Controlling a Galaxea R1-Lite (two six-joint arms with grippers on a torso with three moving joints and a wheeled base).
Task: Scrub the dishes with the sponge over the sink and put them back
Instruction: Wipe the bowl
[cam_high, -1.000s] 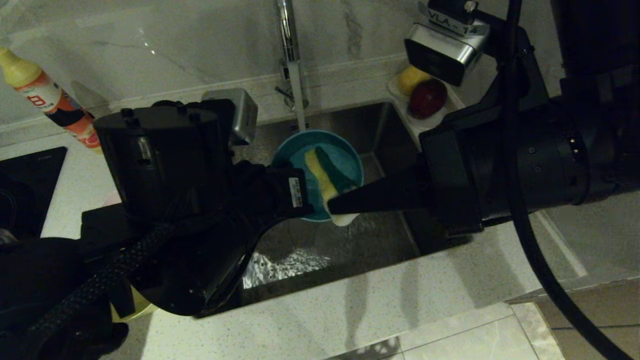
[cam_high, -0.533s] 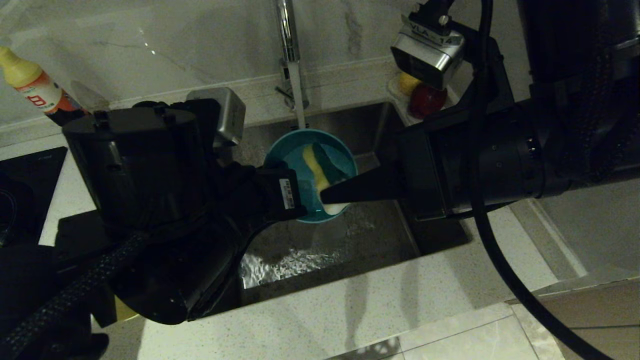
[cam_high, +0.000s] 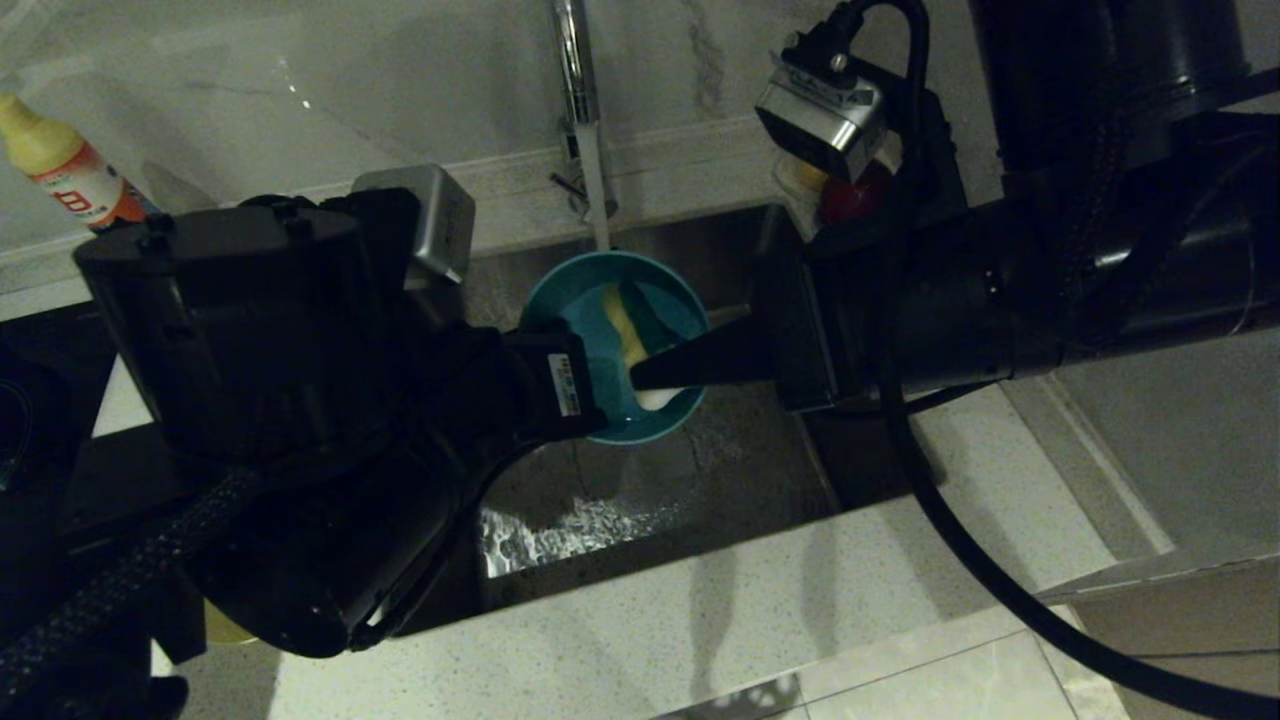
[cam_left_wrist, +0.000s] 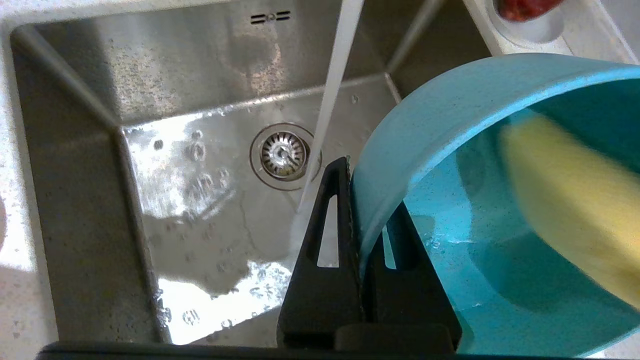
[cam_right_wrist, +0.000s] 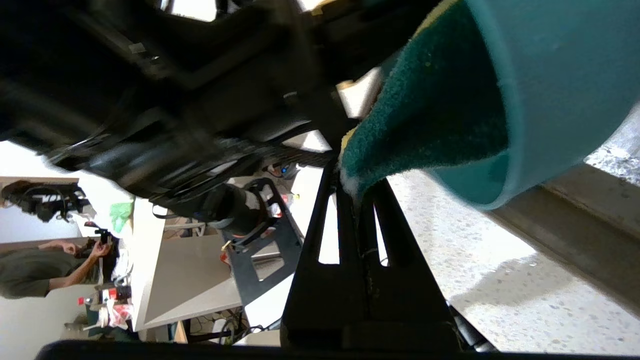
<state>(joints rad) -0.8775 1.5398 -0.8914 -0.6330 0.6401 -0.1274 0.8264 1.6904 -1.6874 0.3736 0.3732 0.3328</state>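
We are holding light blue bowl (cam_high: 612, 345) over sink (cam_high: 700, 470) with left gripper (cam_left_wrist: 357, 240), jaws pinching bowl rim, one finger inside, one outside. Our right gripper (cam_right_wrist: 356, 200) is reaching in from right, jaws pinching sponge (cam_high: 632, 335) at its end, sponge lying inside bowl, green face against bowl wall. Tap (cam_high: 575, 90) water is running just beside bowl into sink. Detergent bottle (cam_high: 65, 165) is standing on surface (cam_high: 750, 610) at far left.
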